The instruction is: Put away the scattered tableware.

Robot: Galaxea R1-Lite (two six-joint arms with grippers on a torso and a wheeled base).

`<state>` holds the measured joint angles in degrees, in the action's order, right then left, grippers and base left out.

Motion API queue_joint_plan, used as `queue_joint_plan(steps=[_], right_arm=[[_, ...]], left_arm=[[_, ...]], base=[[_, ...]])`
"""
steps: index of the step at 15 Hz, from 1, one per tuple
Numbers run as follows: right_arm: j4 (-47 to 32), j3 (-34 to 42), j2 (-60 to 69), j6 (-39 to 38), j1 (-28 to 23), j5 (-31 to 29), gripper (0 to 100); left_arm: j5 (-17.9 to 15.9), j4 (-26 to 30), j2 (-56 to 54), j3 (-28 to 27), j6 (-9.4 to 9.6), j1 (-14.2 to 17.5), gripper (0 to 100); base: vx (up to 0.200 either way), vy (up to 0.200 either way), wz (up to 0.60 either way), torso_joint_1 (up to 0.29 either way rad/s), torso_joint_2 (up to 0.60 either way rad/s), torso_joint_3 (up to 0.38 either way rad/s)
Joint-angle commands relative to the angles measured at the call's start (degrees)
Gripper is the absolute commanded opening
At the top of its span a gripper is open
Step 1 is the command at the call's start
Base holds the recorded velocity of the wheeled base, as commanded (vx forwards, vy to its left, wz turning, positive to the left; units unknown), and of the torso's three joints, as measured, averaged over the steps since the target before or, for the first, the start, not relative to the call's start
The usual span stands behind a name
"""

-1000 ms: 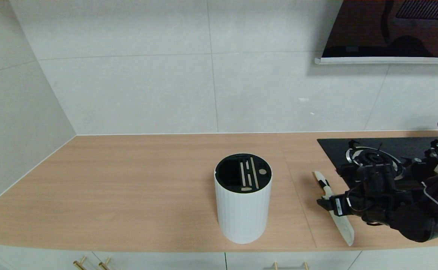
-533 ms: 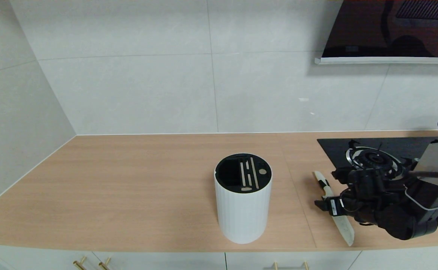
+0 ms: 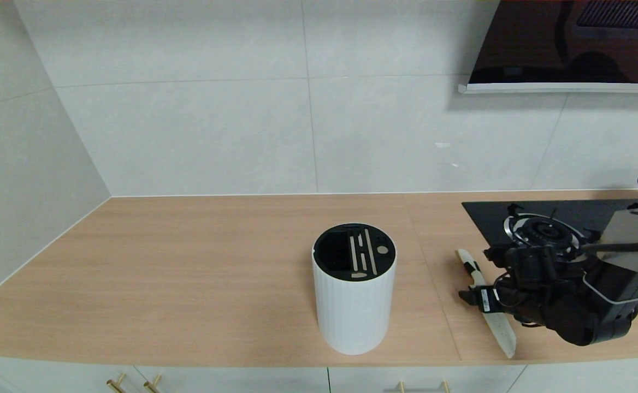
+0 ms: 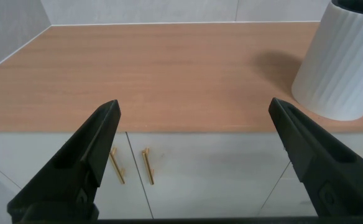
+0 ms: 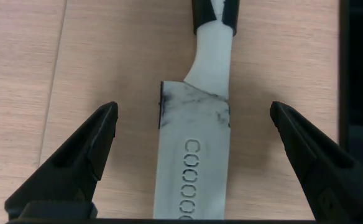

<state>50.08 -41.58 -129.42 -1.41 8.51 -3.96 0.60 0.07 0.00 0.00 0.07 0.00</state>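
Our right pincer hangs wide open astride the knife, one finger on each side of its flat, grey-smudged white blade, placed, we judge, to close on it. The knife lies by the surface's front right edge. The ribbed white holder with its slotted top stands mid-front.

The right arm is black with bulky, rounded joints, a flat grey panel on its upper link and a thin white line curving round the wrist. Black cables loop beside a small white label on the right gripper. The left gripper has matte black, wedge-shaped fingers.
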Motion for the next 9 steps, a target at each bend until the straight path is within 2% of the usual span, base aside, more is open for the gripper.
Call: queue_joint_plan(steps=[1, 2, 3, 9], right_arm=[[0.0, 0.0, 0.0, 0.0, -0.1, 0.0, 100], [0.0, 0.0, 0.0, 0.0, 0.0, 0.0, 100], [0.0, 0.1, 0.0, 0.0, 0.0, 0.0, 0], [0.1, 0.0, -0.7, 0.1, 0.0, -0.9, 0]], left_arm=[[0.0, 0.0, 0.0, 0.0, 0.01, 0.0, 100], [0.0, 0.0, 0.0, 0.0, 0.01, 0.0, 100], [0.0, 0.0, 0.0, 0.0, 0.01, 0.0, 100], [0.0, 0.0, 0.0, 0.0, 0.01, 0.0, 100]], base=[[0.000, 0.000, 0.00, 0.000, 0.00, 0.000], [0.000, 0.000, 0.00, 0.000, 0.00, 0.000], [0.000, 0.000, 0.00, 0.000, 0.00, 0.000], [0.000, 0.000, 0.00, 0.000, 0.00, 0.000]])
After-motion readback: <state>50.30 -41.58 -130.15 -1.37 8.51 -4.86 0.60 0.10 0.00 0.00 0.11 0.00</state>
